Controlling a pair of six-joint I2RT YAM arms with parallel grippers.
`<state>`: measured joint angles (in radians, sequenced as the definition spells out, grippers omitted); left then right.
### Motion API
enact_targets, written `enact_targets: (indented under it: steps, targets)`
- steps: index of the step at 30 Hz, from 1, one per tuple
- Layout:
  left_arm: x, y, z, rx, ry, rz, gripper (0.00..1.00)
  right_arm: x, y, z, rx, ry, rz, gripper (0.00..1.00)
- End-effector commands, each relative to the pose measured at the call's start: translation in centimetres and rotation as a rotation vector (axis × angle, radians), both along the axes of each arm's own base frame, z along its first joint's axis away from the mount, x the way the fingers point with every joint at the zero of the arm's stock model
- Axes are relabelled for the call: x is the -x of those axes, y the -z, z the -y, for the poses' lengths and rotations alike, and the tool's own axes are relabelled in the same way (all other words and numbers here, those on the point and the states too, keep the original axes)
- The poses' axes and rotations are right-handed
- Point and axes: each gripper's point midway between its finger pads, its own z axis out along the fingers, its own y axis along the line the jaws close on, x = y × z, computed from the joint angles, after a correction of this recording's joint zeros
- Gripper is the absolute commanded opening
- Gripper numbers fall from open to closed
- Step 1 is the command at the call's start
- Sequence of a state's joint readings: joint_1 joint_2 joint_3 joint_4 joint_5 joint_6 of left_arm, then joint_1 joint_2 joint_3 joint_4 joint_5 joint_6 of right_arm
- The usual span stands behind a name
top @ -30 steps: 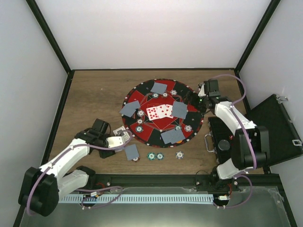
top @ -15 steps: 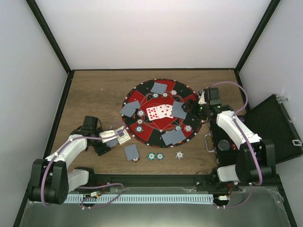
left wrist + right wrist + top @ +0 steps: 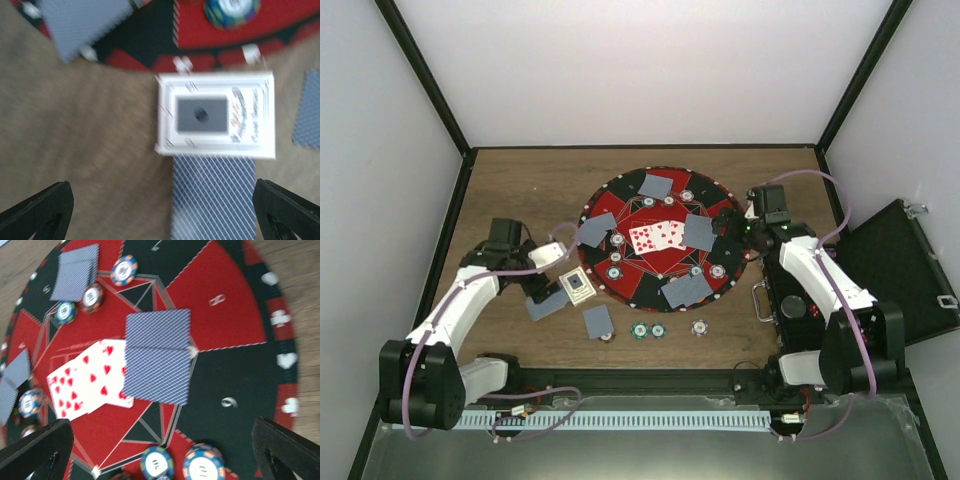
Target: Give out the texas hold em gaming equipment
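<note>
My left gripper point(image 3: 542, 285) hangs open over the wooden table, left of the round mat point(image 3: 620, 195). In the left wrist view a blue-backed card point(image 3: 214, 197) lies flat between the wide-apart fingers point(image 3: 37, 212), just below a white card box point(image 3: 215, 115). From above, that card point(image 3: 548, 305) and the box point(image 3: 578, 285) lie beside the mat's edge. My right gripper point(image 3: 734, 224) is open over the mat's right side. Its view shows two overlapping face-down cards point(image 3: 157, 357), red heart cards point(image 3: 90, 380) and striped chips point(image 3: 202, 467). Neither gripper holds anything.
Another face-down card point(image 3: 598, 320) lies in front of the mat over an orange disc point(image 3: 607, 336), with three chips point(image 3: 649, 330) to its right. An open black case point(image 3: 890, 270) sits at the right edge. Black frame rails border the table.
My left gripper opened wider, drew back to the left and left a card on the table beside the box. My right gripper shifted slightly and widened a little.
</note>
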<state>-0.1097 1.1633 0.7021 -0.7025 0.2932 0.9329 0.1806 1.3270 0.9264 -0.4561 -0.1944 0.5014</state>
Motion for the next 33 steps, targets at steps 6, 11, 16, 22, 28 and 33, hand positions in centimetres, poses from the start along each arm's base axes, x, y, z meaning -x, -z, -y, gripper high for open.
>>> enact_targets:
  steps: [6,11,16,22,28,33]
  targets:
    - [-12.7,-7.1,-1.6,0.305,-0.508,0.370,1.00,-2.0,-2.1,8.8,0.387,0.342,0.363,1.00]
    - [-16.1,-6.5,-5.1,0.337,-0.704,0.558,1.00,-1.0,-3.1,12.3,0.479,0.517,0.550,1.00]
    - [-16.3,-6.1,-6.6,0.411,-0.777,0.692,1.00,-1.4,-2.9,13.7,0.489,0.570,0.659,1.00]
    - [-16.0,-6.0,-6.6,0.550,-0.827,0.743,1.00,-1.8,-0.4,14.2,0.560,0.551,0.696,1.00]
    - [-15.4,-5.5,-8.0,0.558,-0.901,0.790,1.00,-1.7,-1.4,12.6,0.520,0.450,0.844,1.00]
    - [-9.0,-7.7,-7.5,0.678,-0.811,1.017,1.00,-0.4,-1.8,9.0,0.483,0.216,0.981,1.00]
